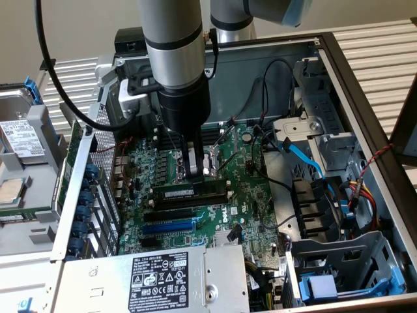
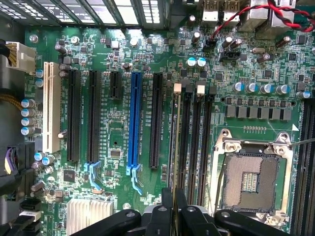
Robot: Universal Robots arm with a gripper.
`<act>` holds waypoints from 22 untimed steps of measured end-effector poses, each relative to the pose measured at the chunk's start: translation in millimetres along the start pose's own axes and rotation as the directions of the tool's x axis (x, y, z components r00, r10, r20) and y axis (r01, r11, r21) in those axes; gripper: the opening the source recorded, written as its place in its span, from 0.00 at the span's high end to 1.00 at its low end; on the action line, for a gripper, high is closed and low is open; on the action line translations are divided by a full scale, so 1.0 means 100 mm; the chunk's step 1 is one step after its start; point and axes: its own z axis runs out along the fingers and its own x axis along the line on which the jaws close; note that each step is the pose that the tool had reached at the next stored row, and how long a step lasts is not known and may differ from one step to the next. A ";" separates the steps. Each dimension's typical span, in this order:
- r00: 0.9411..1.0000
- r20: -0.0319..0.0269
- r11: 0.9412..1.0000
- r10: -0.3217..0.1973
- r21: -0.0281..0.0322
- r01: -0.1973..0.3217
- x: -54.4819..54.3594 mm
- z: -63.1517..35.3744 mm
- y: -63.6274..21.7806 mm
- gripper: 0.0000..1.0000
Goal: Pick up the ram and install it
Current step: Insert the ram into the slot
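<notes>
Exterior view, inside the open grey metal computer case (image 1: 241, 78): black two-fingered gripper (image 1: 193, 171) down over the green motherboard (image 1: 254, 195), clenched on the top edge of the long, thin dark-green circuit-board ram (image 1: 174, 191) with a small white label. Stands on edge just beside the bare silver processor socket (image 1: 210, 162), lengthwise across the board; cannot tell whether seated or merely resting at the slot. Wrist view, looking straight down: ram (image 2: 175, 147) edge-on as a thin line, pinched between the dark fingertips (image 2: 167, 211), running toward a small white latch (image 2: 177, 88) at the end of the long black plastic memory slots (image 2: 194, 137). Lies along the memory slot nearest the black expansion slot (image 2: 156, 123), well apart from the blue expansion slot (image 2: 134, 118). Looks light and stiff along its length, yet fragile: probably tolerates no twisting or bending, with chips and contacts better left untouched. Best held by the bare upper edge near the middle, as here, for an even, upright hold; likely slippery on so thin an edge, hence prone to tilting in the grip.
</notes>
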 end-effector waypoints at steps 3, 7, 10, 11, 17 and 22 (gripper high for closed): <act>1.000 0.000 1.000 0.000 0.000 0.000 0.00 0.004 0.000 0.86; 1.000 0.000 1.000 0.001 0.000 -0.001 0.00 0.007 -0.001 0.86; 1.000 0.000 1.000 0.002 0.000 -0.002 -0.01 0.006 -0.001 0.86; 1.000 0.000 1.000 0.003 0.000 -0.003 -0.01 0.006 -0.001 0.86; 1.000 0.000 1.000 0.004 0.000 -0.004 -0.01 0.008 -0.001 0.86; 1.000 0.000 1.000 0.005 0.000 -0.005 0.00 0.008 0.000 0.86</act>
